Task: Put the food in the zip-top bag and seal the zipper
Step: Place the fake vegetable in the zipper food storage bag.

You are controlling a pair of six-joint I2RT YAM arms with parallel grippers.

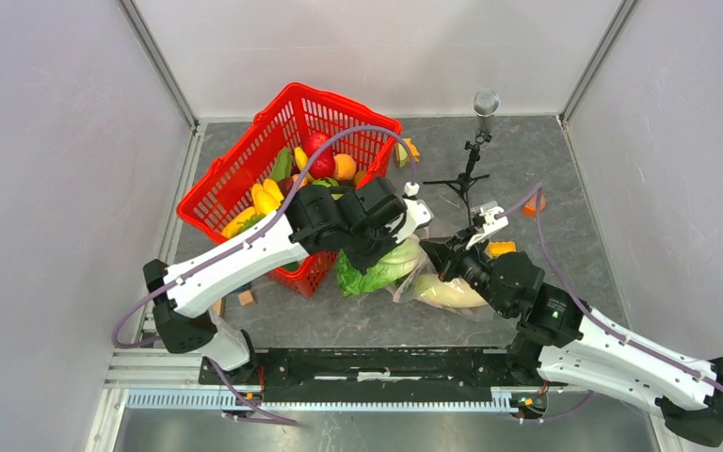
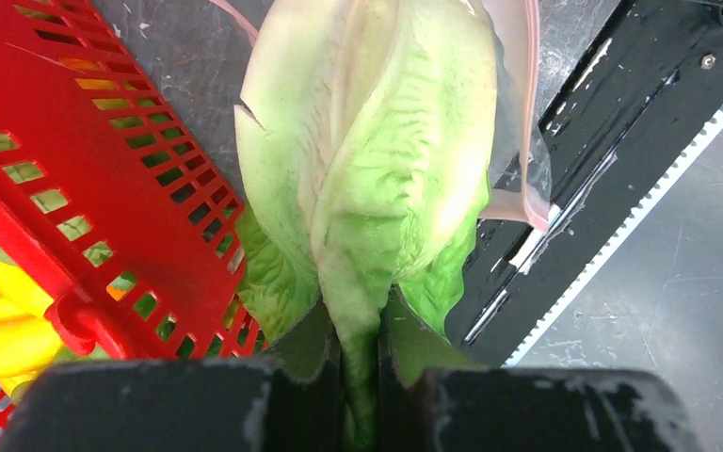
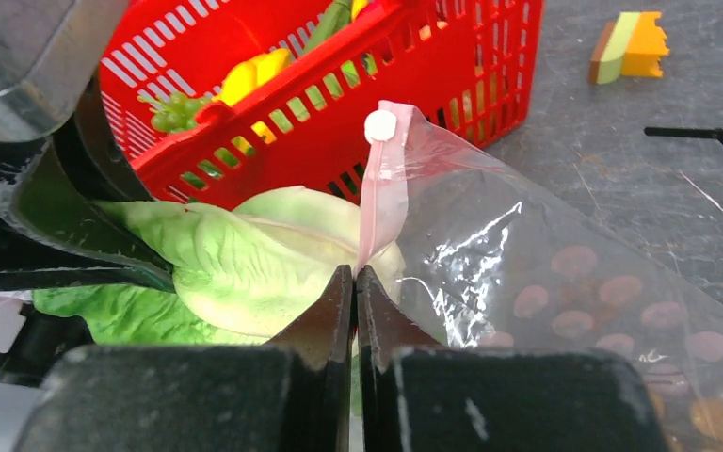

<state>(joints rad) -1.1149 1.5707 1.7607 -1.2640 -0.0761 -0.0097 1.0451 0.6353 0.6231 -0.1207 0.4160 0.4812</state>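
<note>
My left gripper [image 2: 361, 325] is shut on the leafy end of the green lettuce [image 2: 377, 160], whose pale end points into the mouth of the clear zip-top bag [image 3: 546, 282]. My right gripper [image 3: 355, 273] is shut on the bag's pale pink zipper strip [image 3: 381, 188] and holds that edge up beside the lettuce [image 3: 245, 254]. From above, the lettuce [image 1: 381, 266] lies between both grippers, and a long cream-white vegetable [image 1: 452, 294] sits inside the bag [image 1: 424, 282]. Bananas [image 1: 265, 196] and a red fruit [image 1: 316, 143] lie in the basket.
The red mesh basket [image 1: 235, 174] stands left of the bag, close against the left arm. A microphone stand [image 1: 475, 141] is behind the bag. Small blocks [image 3: 631, 47] lie on the grey table, and the black base rail [image 1: 386, 363] runs along the near edge.
</note>
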